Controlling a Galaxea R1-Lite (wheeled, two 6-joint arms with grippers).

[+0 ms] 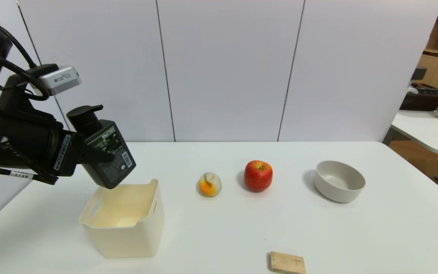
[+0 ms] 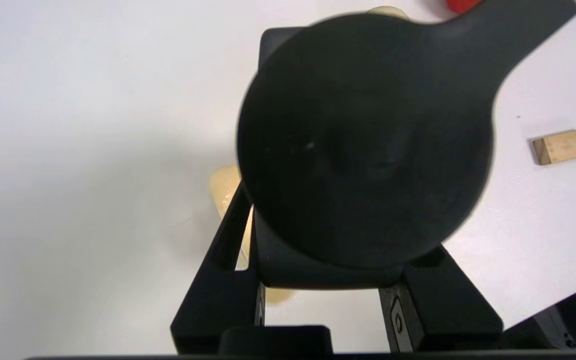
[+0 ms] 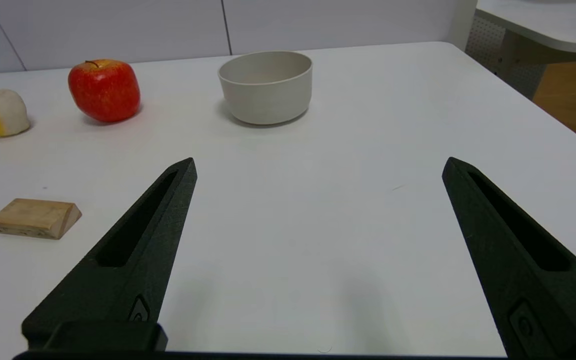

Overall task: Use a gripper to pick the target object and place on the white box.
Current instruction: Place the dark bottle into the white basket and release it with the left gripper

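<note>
Two grippers: left gripper (image 1: 99,154) has fingers closed on black pump bottle (image 1: 108,152), tilted, above white box (image 1: 127,220). Right gripper (image 3: 320,170) idle over table (image 3: 318,240), fingers wide, nothing between. Red apple (image 1: 258,176) near bowl (image 1: 338,182).

bright, diffuse light w/ soft shadows on tabletop (image 1: 219,224).
</note>
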